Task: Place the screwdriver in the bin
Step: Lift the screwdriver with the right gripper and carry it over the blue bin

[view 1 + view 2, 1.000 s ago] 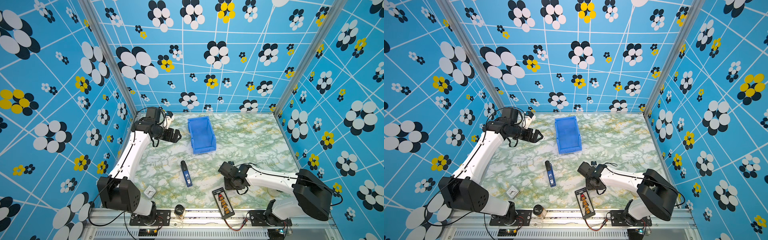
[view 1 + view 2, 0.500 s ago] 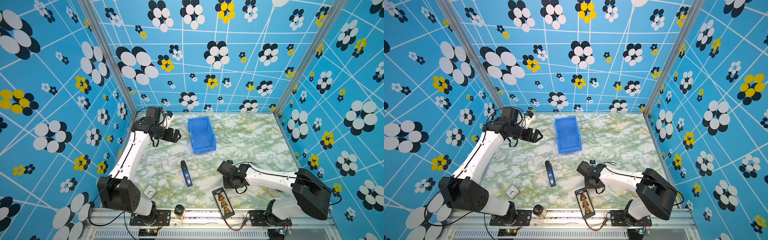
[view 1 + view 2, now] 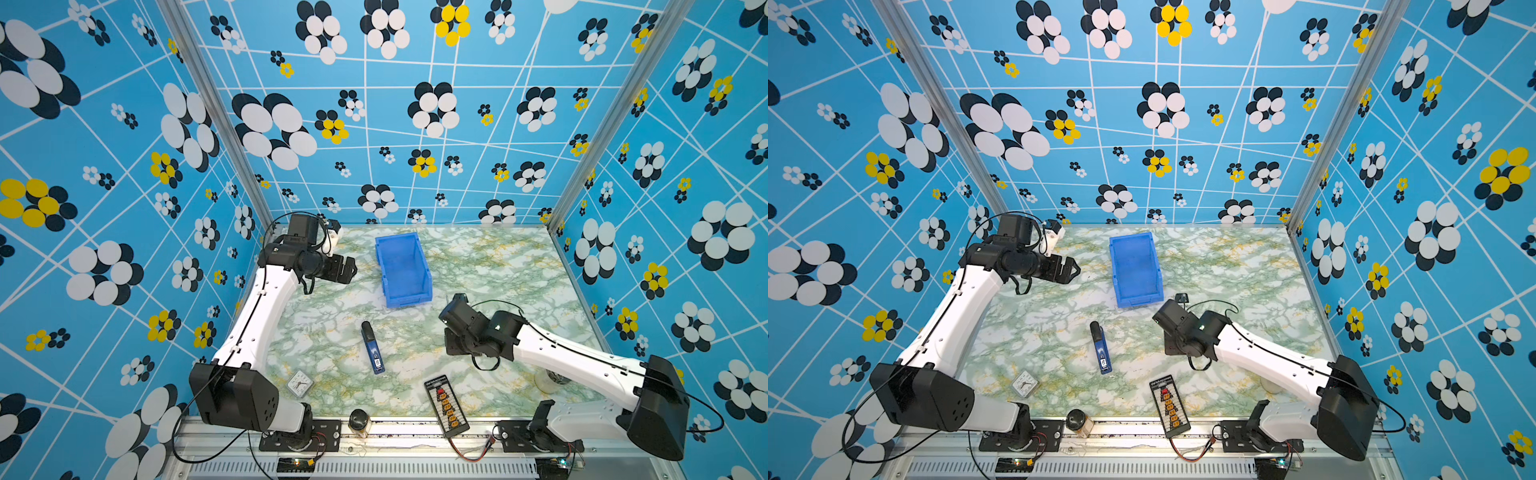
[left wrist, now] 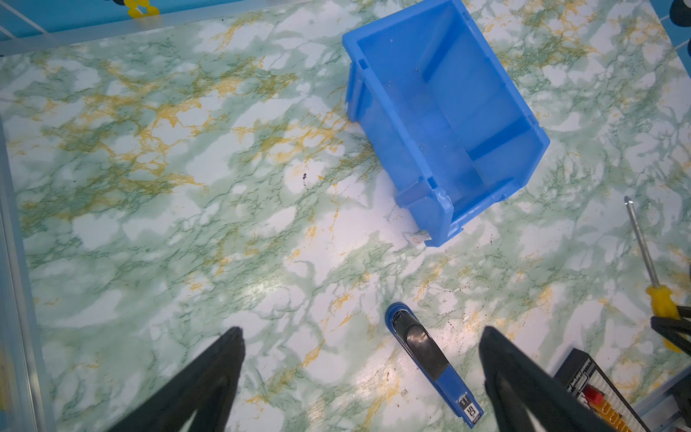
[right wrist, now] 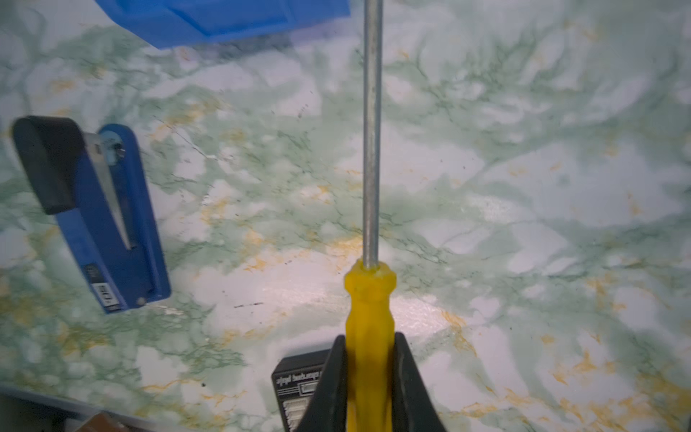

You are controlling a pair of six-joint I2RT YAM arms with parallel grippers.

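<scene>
Clock: you have a small white clock lying near the front edge of the marbled table, beside the left arm's base.
Left claw: your left gripper hangs over the table left of the bin, its fingers wide apart and holding nothing.
Jar: a dark-lidded jar stands at the front edge.
Device: the blue-and-black device lies flat in front of the bin, apart from it.
Bin: the bin sits mid-table toward the back, with its lowered end facing the front.
Tester: a black tester board with orange connectors lies at the front edge, right of the device.
Right claw: your right gripper is clamped on the yellow handle.
Screwdriver: the screwdriver is outside the bin, held near its lowered end and to the right. The shaft points away from the claw, past the bin's front corner.
</scene>
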